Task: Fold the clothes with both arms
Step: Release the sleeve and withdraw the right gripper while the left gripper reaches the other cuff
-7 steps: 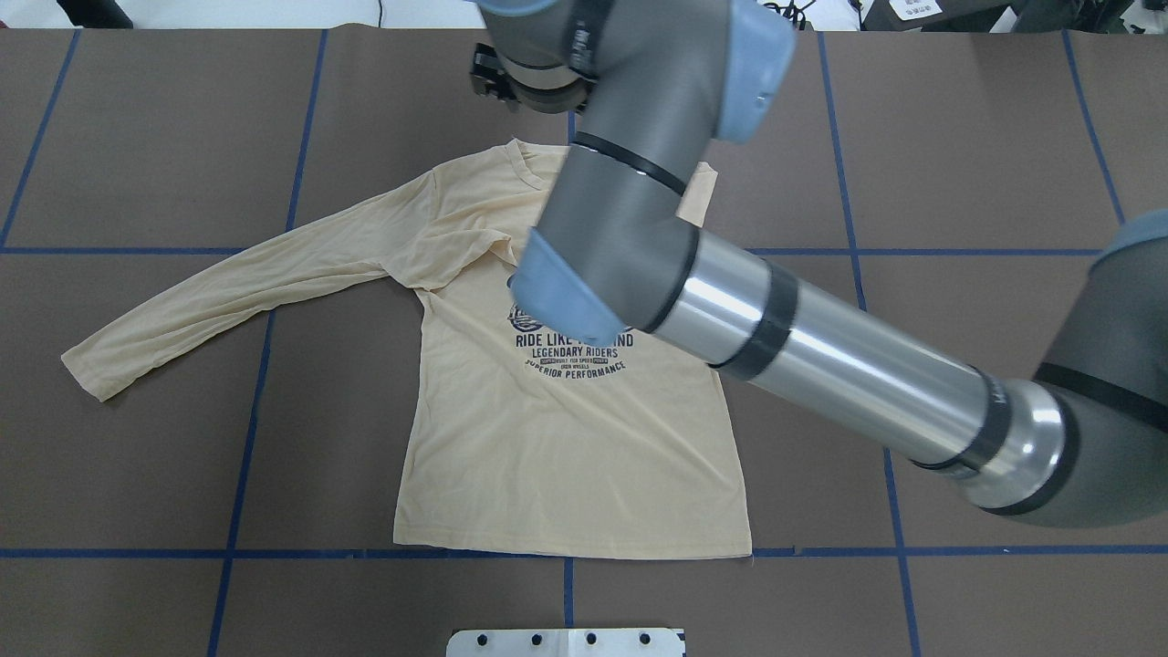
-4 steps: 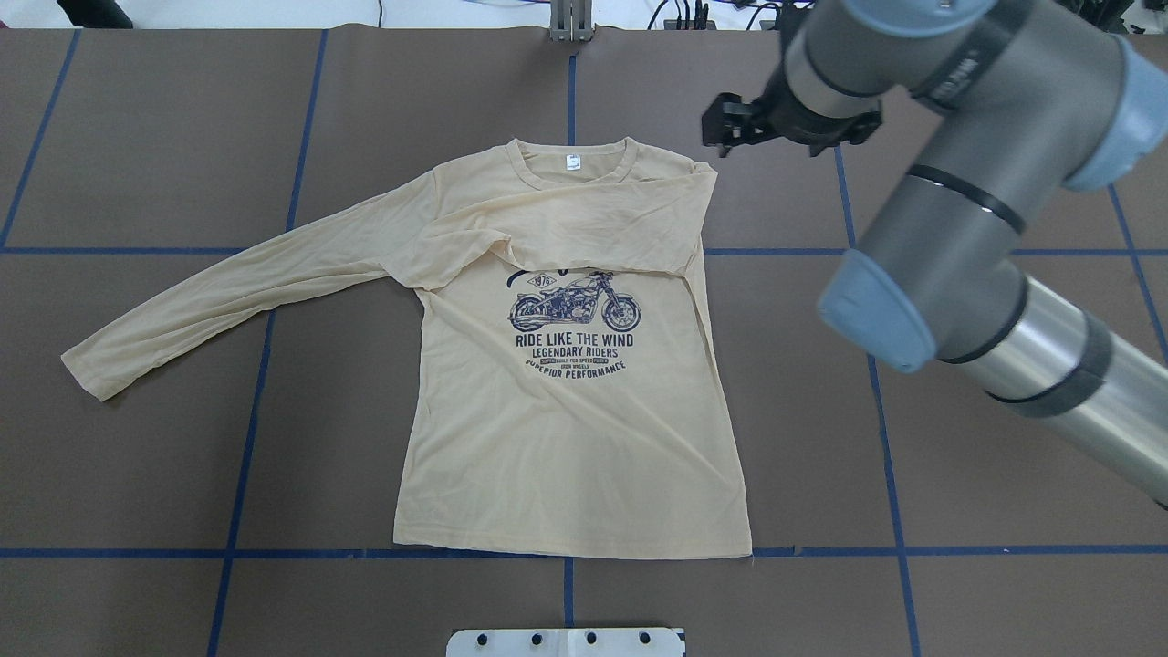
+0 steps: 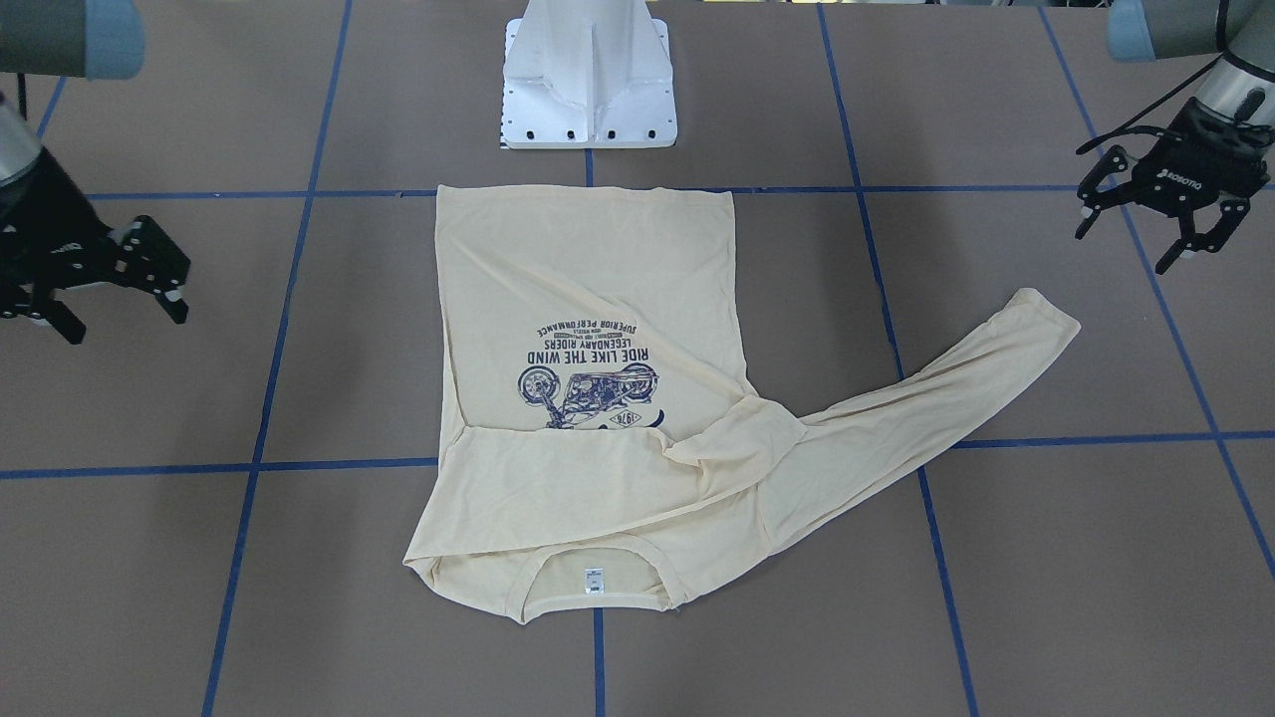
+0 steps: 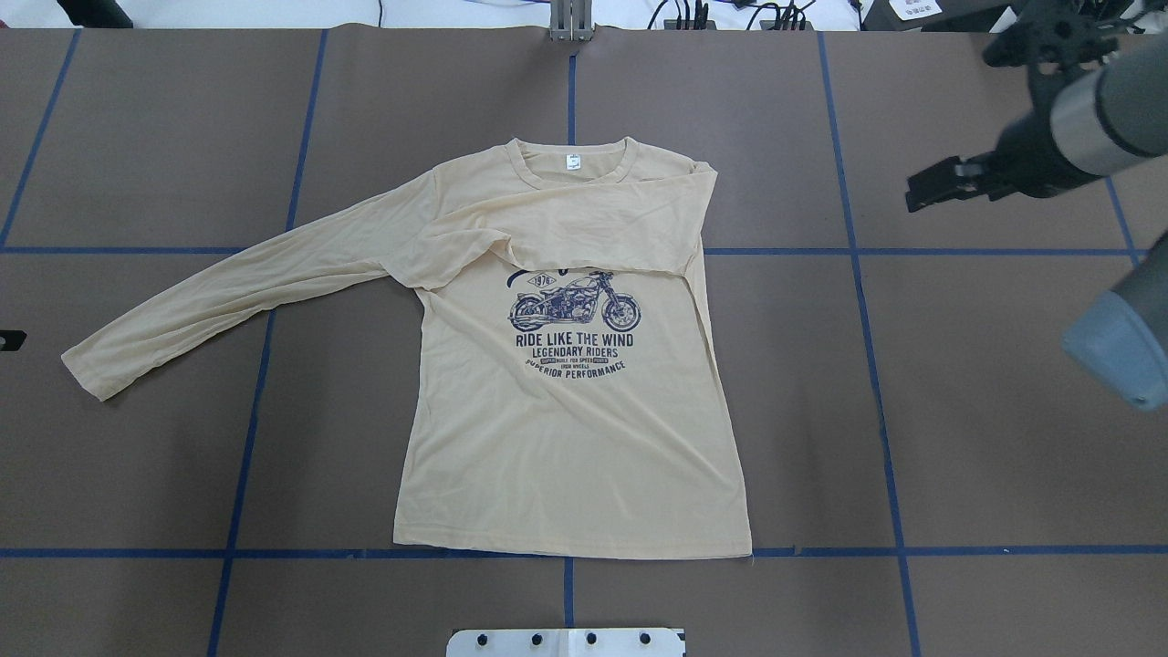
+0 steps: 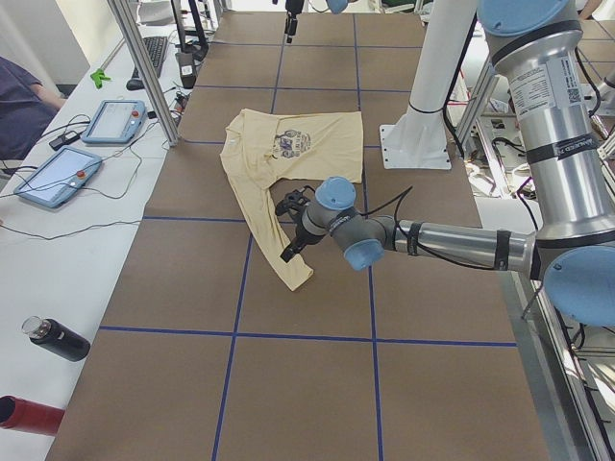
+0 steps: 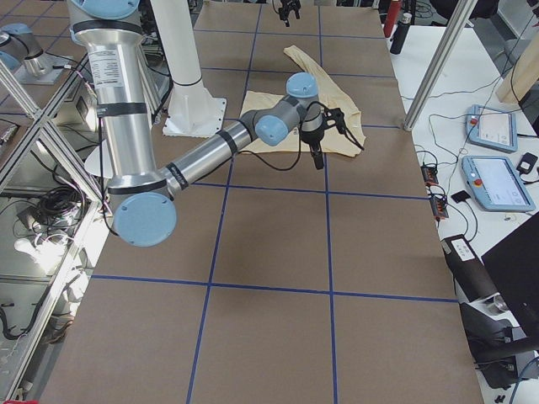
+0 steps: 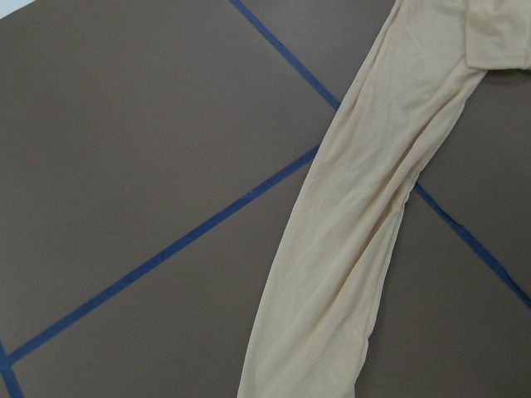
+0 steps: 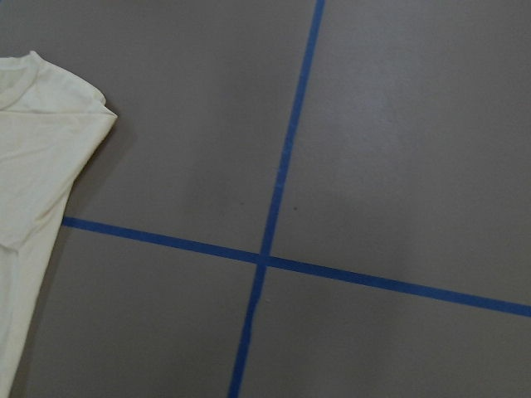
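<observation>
Cream-yellow T-shirt (image 4: 566,438) lies flat on the table (image 4: 958,411), print side up, between the two tools and clear of both.

1. Right tool (image 3: 127,324): jaws spread wide, nothing held. It hangs above the table, well out from the shirt's folded shoulder. That shoulder's sleeve is laid across the chest, away from this tool.
2. Left tool (image 3: 1124,249): jaws spread wide, nothing held. It hangs above the table, near the cuff of the outstretched sleeve (image 4: 228,283), which runs from the shirt body toward this tool.
3. Right arm (image 6: 202,156): forearm reaches out from the pedestal over the table, wrist bent so the tool points downward.
4. Left arm (image 5: 452,240): forearm stretched low and nearly level over the table, wrist angled down beside the sleeve end.
</observation>
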`<state>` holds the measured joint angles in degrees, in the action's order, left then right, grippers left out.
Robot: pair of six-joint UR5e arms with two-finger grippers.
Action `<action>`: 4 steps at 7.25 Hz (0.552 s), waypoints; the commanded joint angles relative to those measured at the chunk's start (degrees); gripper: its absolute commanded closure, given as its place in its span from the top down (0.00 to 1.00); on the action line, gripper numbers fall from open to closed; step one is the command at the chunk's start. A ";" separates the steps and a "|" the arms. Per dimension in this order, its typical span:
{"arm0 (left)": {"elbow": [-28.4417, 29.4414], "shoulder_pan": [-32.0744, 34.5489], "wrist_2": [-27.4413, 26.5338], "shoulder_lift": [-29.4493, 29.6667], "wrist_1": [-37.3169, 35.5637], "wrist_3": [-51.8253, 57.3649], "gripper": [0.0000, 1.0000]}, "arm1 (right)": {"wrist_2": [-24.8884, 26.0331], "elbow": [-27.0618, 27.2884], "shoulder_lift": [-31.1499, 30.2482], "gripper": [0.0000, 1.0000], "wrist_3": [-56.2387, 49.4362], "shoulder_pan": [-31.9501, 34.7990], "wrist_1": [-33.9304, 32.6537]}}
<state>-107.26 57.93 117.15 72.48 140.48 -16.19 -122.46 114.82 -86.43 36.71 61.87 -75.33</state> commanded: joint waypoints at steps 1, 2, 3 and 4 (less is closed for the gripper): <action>6.85 -5.87 -4.11 -0.15 10.11 -5.32 1.00 | -4.19 0.05 -7.08 1.00 -4.71 4.66 5.37; 7.85 -8.68 -7.08 -0.15 11.82 -7.95 1.00 | -4.10 0.05 -7.09 1.00 -4.71 4.58 5.46; 8.81 -12.19 -10.42 0.28 11.93 -10.59 0.98 | -4.10 -0.04 -7.09 1.00 -4.71 4.66 5.46; 9.69 -13.36 -11.14 0.64 11.93 -10.88 0.89 | -3.93 -0.13 -7.09 1.00 -4.71 4.66 5.46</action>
<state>-98.89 47.16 108.14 72.71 151.84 -25.46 -126.45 114.80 -93.39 32.08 66.42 -69.96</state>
